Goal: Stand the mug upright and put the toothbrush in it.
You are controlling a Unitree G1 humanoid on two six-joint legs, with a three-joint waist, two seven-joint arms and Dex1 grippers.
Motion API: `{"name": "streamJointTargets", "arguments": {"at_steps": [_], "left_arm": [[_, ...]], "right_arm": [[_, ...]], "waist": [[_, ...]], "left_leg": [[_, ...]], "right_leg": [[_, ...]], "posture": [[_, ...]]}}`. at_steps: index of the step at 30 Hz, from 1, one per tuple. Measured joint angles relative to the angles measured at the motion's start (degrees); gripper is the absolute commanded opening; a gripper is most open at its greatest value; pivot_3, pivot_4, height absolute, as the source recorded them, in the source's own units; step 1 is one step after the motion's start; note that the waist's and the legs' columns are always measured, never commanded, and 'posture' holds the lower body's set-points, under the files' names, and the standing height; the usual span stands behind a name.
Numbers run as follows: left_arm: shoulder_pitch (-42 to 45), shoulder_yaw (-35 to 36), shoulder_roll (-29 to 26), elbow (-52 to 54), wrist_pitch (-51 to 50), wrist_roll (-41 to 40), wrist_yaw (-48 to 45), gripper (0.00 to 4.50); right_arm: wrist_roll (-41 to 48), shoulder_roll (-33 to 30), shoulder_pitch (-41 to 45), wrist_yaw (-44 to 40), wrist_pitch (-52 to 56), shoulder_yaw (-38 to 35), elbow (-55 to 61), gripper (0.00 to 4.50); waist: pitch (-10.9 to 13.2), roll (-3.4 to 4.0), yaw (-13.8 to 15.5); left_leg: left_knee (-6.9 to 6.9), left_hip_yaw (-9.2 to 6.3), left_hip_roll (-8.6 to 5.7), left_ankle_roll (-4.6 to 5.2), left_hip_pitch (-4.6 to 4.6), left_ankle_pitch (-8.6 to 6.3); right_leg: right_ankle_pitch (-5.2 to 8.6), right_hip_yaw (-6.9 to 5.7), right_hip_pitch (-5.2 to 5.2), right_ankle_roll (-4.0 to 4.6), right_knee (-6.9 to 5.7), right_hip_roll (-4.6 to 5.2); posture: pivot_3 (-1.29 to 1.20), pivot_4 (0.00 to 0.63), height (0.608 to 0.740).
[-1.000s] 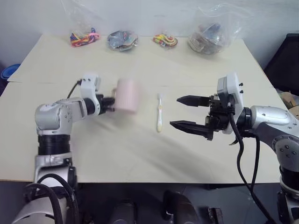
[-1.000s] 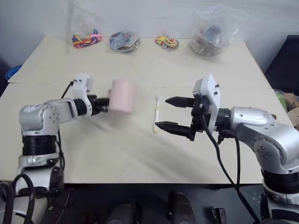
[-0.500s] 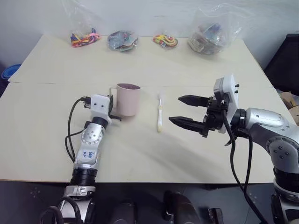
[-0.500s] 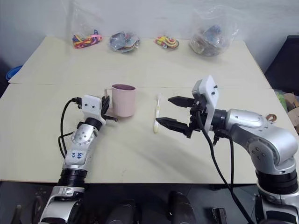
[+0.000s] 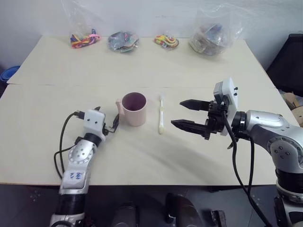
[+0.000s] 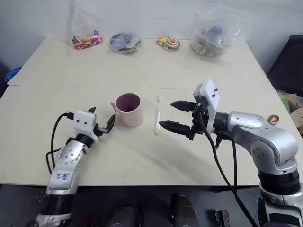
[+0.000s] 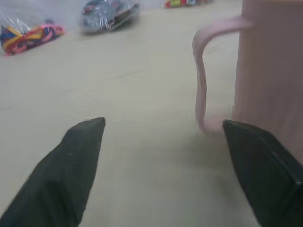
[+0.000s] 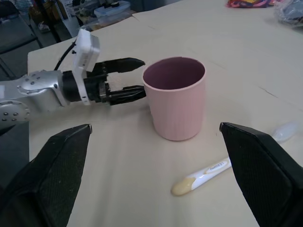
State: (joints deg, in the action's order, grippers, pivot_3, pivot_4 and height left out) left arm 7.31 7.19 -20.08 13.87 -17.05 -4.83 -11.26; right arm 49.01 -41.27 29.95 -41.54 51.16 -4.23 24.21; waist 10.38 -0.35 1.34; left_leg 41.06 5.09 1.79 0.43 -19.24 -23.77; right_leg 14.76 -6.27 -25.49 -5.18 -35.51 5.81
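Observation:
The pale pink mug (image 5: 134, 109) stands upright on the table near the middle, its mouth up and its handle (image 7: 202, 80) turned toward my left gripper. My left gripper (image 5: 108, 118) is open just left of the mug, level with the handle and apart from it. The white toothbrush (image 5: 161, 116) lies flat right of the mug, with its bristle head pointing away from me. Right of the toothbrush, my right gripper (image 5: 177, 113) hangs open above the table and holds nothing. The right wrist view looks over the mug (image 8: 175, 97), the toothbrush (image 8: 213, 170) and the left gripper (image 8: 128, 78).
Several clear bags of small items line the table's far edge: colourful bands (image 5: 85, 38), a grey bundle (image 5: 123, 41), more bright bits (image 5: 166, 41) and a bigger bag (image 5: 210, 35). A seam crosses the cream table (image 5: 213, 161) behind the mug.
A second ago the left gripper held the mug in the air. It set the mug upright on the table, opened and drew back toward me. The right gripper barely moved.

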Motion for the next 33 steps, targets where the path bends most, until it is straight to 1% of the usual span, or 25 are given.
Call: {"name": "streamJointTargets", "arguments": {"at_steps": [1, 3, 4, 6, 9, 11, 12, 14, 16, 19, 22, 25, 28, 33], "left_arm": [[-1.0, 0.9, -1.3, 2.3, -3.0, -1.3, -1.3, 4.49], [-2.9, 3.6, -6.5, 8.0, -11.3, -6.9, -6.0, 4.49], [-3.2, 6.0, -9.7, 10.6, -16.0, -11.1, -8.9, 4.49], [-2.3, 12.3, -18.7, 14.3, -26.5, -21.9, -16.2, 4.49], [3.0, 23.1, -37.2, 15.1, -38.1, -38.9, -31.5, 4.49], [5.9, 27.5, -45.9, 14.3, -41.3, -45.2, -39.9, 4.49], [7.2, 27.7, -49.0, 13.6, -41.9, -46.8, -42.9, 4.49], [10.5, 26.4, -55.7, 8.8, -41.4, -48.2, -50.4, 4.49], [11.2, 25.1, -58.6, 5.3, -39.3, -47.5, -54.6, 4.49], [11.4, 21.4, -61.4, 0.5, -33.9, -43.6, -60.0, 4.49], [12.4, 19.0, -61.6, -2.0, -31.4, -41.8, -61.7, 4.49], [13.8, 17.3, -61.6, -3.0, -30.1, -41.3, -61.9, 4.49], [14.2, 16.4, -60.9, -3.1, -29.1, -40.6, -61.7, 4.50], [14.2, 16.2, -59.5, -3.1, -28.5, -39.7, -61.5, 4.50]], "right_arm": [[-0.6, 0.0, 0.1, -0.2, -0.1, 0.4, -0.2, 4.50], [-2.1, 0.0, 0.3, -0.6, -0.6, 1.9, -0.8, 4.50], [-2.9, 0.1, 0.4, -0.6, -0.9, 2.2, -1.5, 4.50], [-4.7, 0.3, 0.9, -0.2, -1.0, 3.2, -2.8, 4.50], [-8.8, 3.3, 4.3, 3.0, -0.7, 6.5, -6.9, 4.50], [-12.0, 6.6, 7.1, 6.3, 0.2, 8.8, -10.8, 4.50], [-13.8, 8.4, 8.5, 8.1, 0.4, 9.7, -13.0, 4.50], [-18.9, 15.1, 13.3, 13.7, 0.7, 12.5, -21.6, 4.50], [-21.5, 20.5, 16.2, 17.0, 0.7, 13.2, -27.9, 4.50], [-26.1, 27.7, 21.7, 22.0, -0.8, 13.1, -41.1, 4.50], [-28.2, 31.6, 26.0, 23.6, -3.9, 11.6, -50.5, 4.50], [-28.9, 34.0, 29.4, 22.9, -6.2, 10.2, -56.8, 4.50], [-29.9, 35.1, 31.1, 21.7, -7.3, 9.9, -60.3, 3.92], [-31.2, 35.6, 30.5, 19.2, -5.3, 10.8, -58.5, 2.16]], "waist": [[0.0, 0.00, 0.0], [0.0, -0.01, -0.1], [0.0, -0.01, -0.2], [0.0, 0.00, -0.2], [0.0, -0.02, -0.6], [0.0, 0.14, -0.9], [0.0, 0.16, -1.2], [0.1, 0.27, -1.9], [0.2, 0.37, -2.8], [0.2, 0.41, -3.6], [0.2, 0.41, -4.3], [0.2, 0.41, -5.2], [0.2, 0.41, -6.0], [0.2, 0.41, -6.4]], "left_leg": [[0.00, -0.02, 0.00, 0.00, -0.01, 0.00], [0.00, -0.15, 0.07, 0.00, 0.00, 0.00], [0.00, -0.42, 0.06, 0.00, 0.00, 0.00], [0.01, -0.52, 0.06, 0.00, -0.01, 0.00], [0.02, -0.58, 0.00, -0.02, -0.03, 0.00], [-0.09, -0.53, -0.12, -0.01, 0.00, -0.01], [-0.09, -0.53, -0.20, -0.01, -0.04, -0.01], [-0.16, -0.36, -0.27, -0.06, -0.01, 0.01], [-0.30, -0.05, -0.22, -0.18, 0.00, 0.07], [-0.61, 0.06, -0.17, -0.36, -0.02, 0.15], [-0.79, 0.11, -0.17, -0.41, -0.06, 0.18], [-0.85, 0.17, -0.17, -0.42, -0.05, 0.19], [-0.87, 0.15, -0.15, -0.42, -0.05, 0.19], [-0.87, 0.16, -0.09, -0.44, -0.05, 0.20]], "right_leg": [[0.00, 0.00, 0.00, 0.00, 0.00, 0.01], [0.01, 0.00, 0.00, 0.02, 0.02, -0.03], [0.02, 0.03, -0.02, 0.04, -0.01, -0.02], [0.04, -0.01, -0.02, 0.07, -0.01, -0.04], [0.09, -0.07, -0.01, 0.15, 0.01, -0.03], [0.09, -0.05, -0.01, 0.15, 0.04, -0.02], [0.09, -0.09, -0.01, 0.15, 0.10, -0.06], [0.10, -0.08, -0.05, 0.17, 0.07, -0.24], [0.18, -0.11, -0.11, 0.30, 0.03, -0.32], [0.27, -0.13, -0.35, 0.46, -0.04, -0.38], [0.30, -0.16, -0.48, 0.52, -0.07, -0.40], [0.30, -0.21, -0.52, 0.52, -0.07, -0.39], [0.30, -0.22, -0.52, 0.52, -0.08, -0.38], [0.31, -0.18, -0.56, 0.53, -0.10, -0.40]], "posture": [[0.00, 0.150, 0.740], [0.00, 0.150, 0.740], [0.00, 0.150, 0.740], [0.00, 0.150, 0.740], [0.00, 0.150, 0.740], [0.00, 0.150, 0.740], [0.00, 0.150, 0.740], [0.00, 0.150, 0.740], [0.00, 0.150, 0.740], [0.00, 0.150, 0.740], [0.00, 0.150, 0.740], [0.00, 0.150, 0.740], [0.00, 0.150, 0.740], [0.00, 0.150, 0.740]]}}
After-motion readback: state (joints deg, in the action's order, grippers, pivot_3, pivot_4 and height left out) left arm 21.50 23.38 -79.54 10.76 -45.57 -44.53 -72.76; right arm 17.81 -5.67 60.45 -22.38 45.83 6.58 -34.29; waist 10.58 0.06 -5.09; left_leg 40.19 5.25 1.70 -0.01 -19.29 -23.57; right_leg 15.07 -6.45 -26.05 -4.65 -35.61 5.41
